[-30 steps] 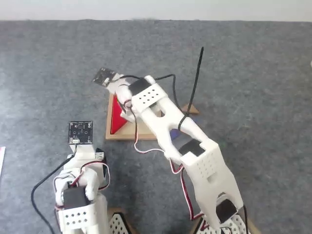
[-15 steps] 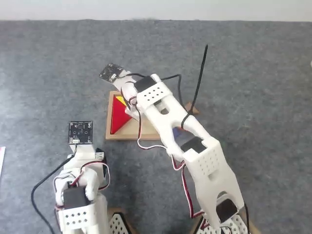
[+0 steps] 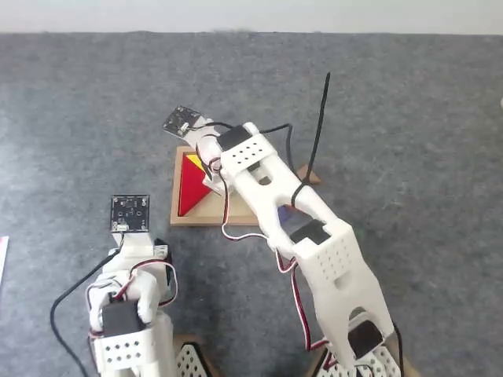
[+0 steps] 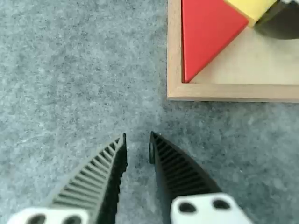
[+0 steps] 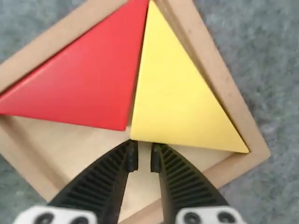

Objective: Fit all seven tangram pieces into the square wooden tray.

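The square wooden tray (image 3: 192, 219) lies mid-table. A big red triangle (image 5: 84, 84) and a big yellow triangle (image 5: 177, 107) lie flat in it, side by side along two adjoining edges, filling one corner. My right gripper (image 5: 143, 151) hovers over the bare tray floor just by their meeting tips, slightly open with nothing in it. In the high view the right arm (image 3: 259, 177) covers most of the tray, with red (image 3: 187, 192) and yellow (image 3: 192, 162) showing. My left gripper (image 4: 138, 140) is over the carpet just outside the tray's corner (image 4: 175, 91), slightly open and empty.
Grey carpet (image 3: 409, 118) covers the table all round the tray. A bit of blue (image 3: 283, 213) shows under the right arm; I cannot tell what it is. A black cable (image 3: 316, 133) rises from that arm. A white edge (image 3: 2, 259) lies at far left.
The right arm's wrist has shifted a little to the right and away over the tray, uncovering a bit of the yellow triangle. The left arm has not moved.
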Robot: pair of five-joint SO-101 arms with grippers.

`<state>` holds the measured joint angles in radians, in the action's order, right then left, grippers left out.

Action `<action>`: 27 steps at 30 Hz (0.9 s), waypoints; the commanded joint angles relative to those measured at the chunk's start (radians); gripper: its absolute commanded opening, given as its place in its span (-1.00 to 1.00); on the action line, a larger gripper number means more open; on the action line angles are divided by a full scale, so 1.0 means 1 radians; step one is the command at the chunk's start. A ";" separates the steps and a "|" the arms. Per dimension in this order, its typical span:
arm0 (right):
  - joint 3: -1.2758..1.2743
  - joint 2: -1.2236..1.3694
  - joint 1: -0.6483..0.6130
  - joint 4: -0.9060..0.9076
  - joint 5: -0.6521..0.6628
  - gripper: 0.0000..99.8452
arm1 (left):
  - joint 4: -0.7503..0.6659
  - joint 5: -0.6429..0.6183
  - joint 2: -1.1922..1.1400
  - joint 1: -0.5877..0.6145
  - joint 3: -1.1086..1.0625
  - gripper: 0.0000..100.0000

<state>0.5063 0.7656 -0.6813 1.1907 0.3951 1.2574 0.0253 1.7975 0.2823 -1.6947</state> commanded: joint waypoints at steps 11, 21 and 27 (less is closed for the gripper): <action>0.015 -0.107 0.005 0.064 -0.044 -0.87 | 0.005 0.000 0.020 -0.005 0.012 -0.84; -0.293 -0.430 0.105 0.163 -0.152 -0.87 | 0.005 0.000 0.020 -0.005 0.012 -0.84; -0.689 -0.553 0.139 -0.159 -0.167 -0.87 | 0.005 0.000 0.020 -0.005 0.012 -0.84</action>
<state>-0.0506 0.3161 -0.5662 1.1799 0.2432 1.2574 0.0253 1.7975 0.2823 -1.6947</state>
